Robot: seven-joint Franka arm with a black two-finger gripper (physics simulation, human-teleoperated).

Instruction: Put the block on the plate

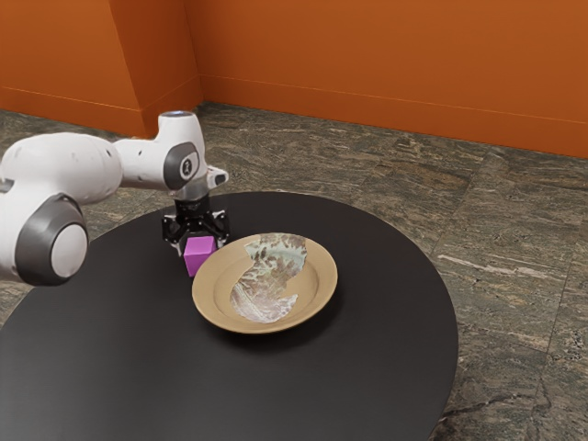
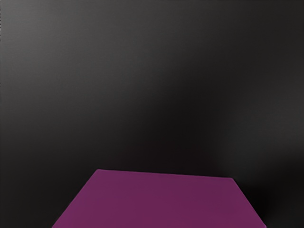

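Note:
The black gripper (image 1: 200, 242) is low over the table in the exterior view, open, with its fingers spread to either side of the magenta block (image 1: 199, 256). The block's near face is visible below the hand, close beside the rim of the tan plate (image 1: 212, 312). That plate has a pale marbled patch across its middle and no block on it. In the wrist view the block (image 2: 159, 202) is large at the lower edge, just under the hand.
The round black table (image 1: 386, 367) bears both plate and block, and its curved edge runs past the plate toward the exterior view's right. Stone-patterned floor and an orange wall (image 1: 386, 64) lie beyond.

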